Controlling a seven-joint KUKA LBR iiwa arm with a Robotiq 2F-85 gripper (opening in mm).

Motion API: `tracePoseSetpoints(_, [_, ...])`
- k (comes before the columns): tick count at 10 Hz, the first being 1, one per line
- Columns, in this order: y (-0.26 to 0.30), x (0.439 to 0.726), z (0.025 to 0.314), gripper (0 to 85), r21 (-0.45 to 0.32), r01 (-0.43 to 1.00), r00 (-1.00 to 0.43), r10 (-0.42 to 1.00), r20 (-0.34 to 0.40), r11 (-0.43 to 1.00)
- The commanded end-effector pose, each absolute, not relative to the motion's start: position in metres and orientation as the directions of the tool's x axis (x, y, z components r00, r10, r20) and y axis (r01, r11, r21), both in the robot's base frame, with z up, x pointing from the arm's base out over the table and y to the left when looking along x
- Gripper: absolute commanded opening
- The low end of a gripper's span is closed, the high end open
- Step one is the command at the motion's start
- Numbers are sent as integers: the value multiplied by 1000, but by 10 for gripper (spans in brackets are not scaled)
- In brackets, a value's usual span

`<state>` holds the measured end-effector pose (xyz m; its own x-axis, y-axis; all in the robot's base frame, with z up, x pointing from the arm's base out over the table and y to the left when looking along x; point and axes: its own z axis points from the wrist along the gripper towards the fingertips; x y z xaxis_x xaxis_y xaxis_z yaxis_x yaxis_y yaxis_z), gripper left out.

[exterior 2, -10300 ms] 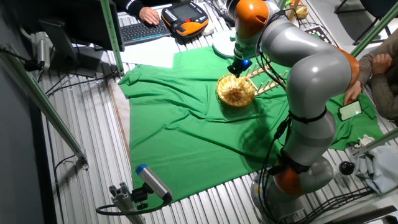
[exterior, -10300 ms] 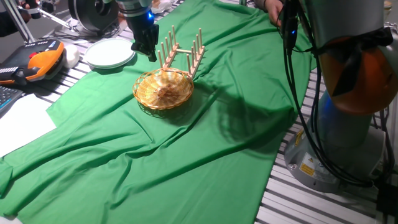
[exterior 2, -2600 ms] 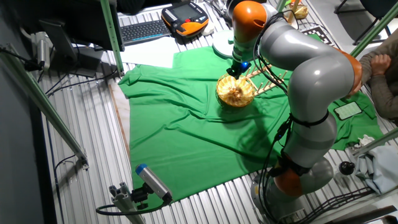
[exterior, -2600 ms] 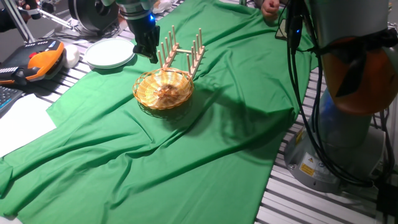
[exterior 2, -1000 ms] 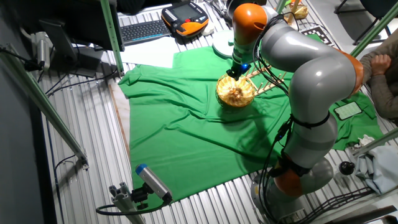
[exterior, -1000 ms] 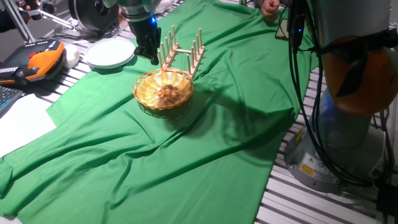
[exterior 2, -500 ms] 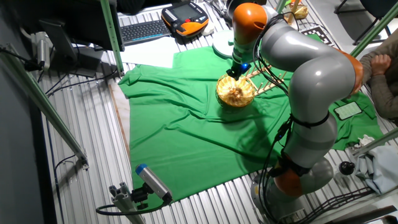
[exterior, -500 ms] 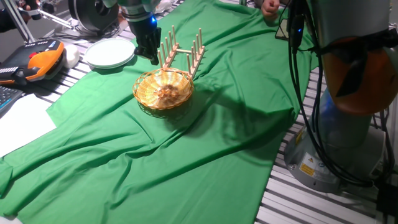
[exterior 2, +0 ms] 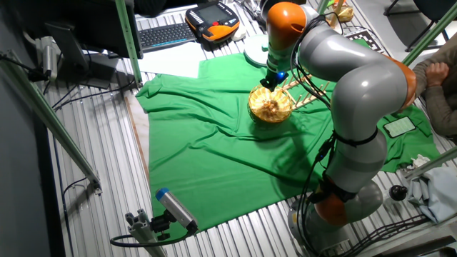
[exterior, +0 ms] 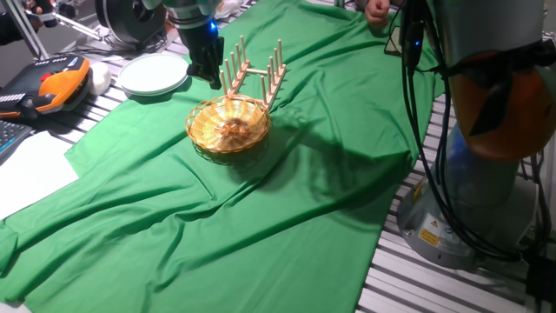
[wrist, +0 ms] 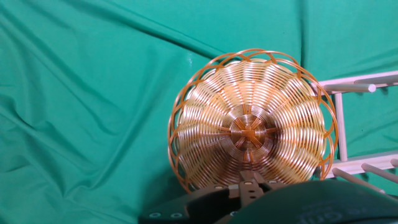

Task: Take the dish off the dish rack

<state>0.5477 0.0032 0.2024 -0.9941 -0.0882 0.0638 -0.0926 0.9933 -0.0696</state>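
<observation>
The near end of the dish rack [exterior: 254, 71] hides behind the dish [exterior: 228, 124], which sits beside it on the green cloth [exterior: 261, 200]. My gripper [exterior: 207, 68] hangs above; its jaws are shut.

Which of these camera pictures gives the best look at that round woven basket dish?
The hand view: the round golden woven wicker dish shows large in the picture, with its spiral weave and looped rim sharp. One fixed view shows it small on the green cloth before the light wooden peg rack. The other fixed view shows it smaller, beside the grey arm.
</observation>
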Motion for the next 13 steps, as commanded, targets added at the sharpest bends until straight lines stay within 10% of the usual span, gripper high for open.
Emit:
tracePoseSetpoints(1, [3,548,204,0,-74,-94,-994,-89,65,993])
tracePoseSetpoints(13, [3,548,199,0,-66,-92,-994,-89,56,994])
